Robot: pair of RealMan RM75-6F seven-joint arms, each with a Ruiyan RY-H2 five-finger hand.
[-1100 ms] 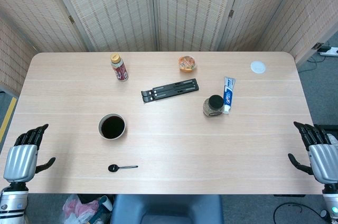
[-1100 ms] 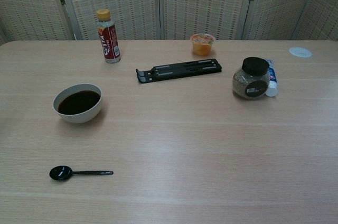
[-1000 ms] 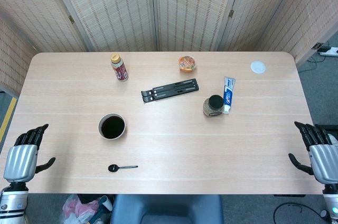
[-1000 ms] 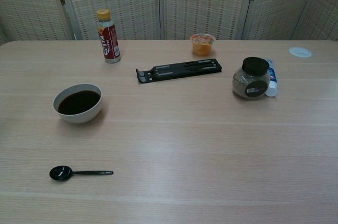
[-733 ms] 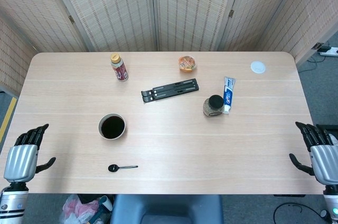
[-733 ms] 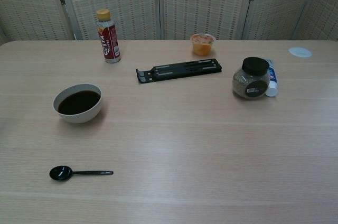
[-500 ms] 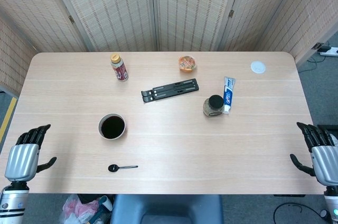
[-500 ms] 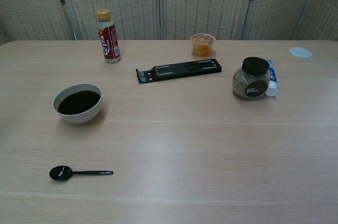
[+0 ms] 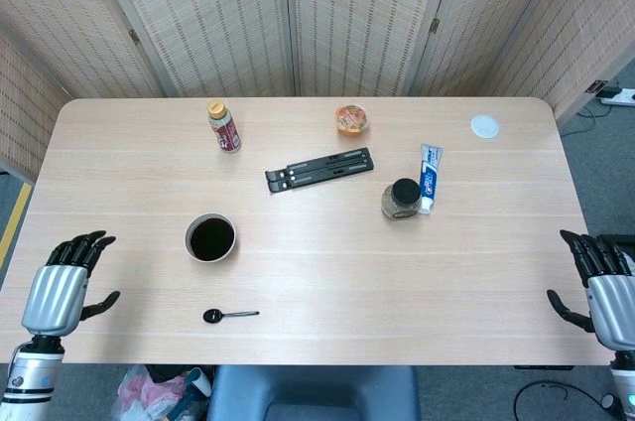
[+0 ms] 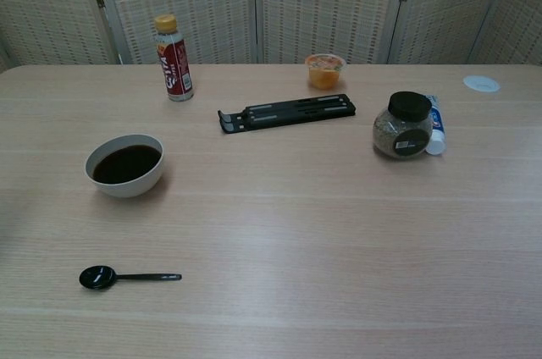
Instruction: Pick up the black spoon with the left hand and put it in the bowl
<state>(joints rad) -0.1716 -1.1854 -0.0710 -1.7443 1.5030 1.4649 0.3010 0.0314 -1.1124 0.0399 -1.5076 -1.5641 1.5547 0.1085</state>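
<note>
The black spoon (image 9: pixel 229 316) (image 10: pixel 127 277) lies flat near the table's front edge, its scoop to the left and its handle to the right. Behind it stands the white bowl (image 9: pixel 210 238) (image 10: pixel 124 165), dark inside. My left hand (image 9: pixel 62 291) hovers open over the table's left front corner, well left of the spoon and touching nothing. My right hand (image 9: pixel 603 290) hangs open beside the table's right edge, holding nothing. The chest view shows neither hand.
A brown bottle (image 9: pixel 224 126) stands at the back left. A flat black stand (image 9: pixel 318 170) lies mid-table, with an orange cup (image 9: pixel 352 120) behind it. Further right are a dark-lidded jar (image 9: pixel 400 200), a toothpaste tube (image 9: pixel 429 176) and a white lid (image 9: pixel 484 125).
My left hand has moved a little right and inward over the table's corner. My right hand has barely moved. The spoon and bowl have not moved.
</note>
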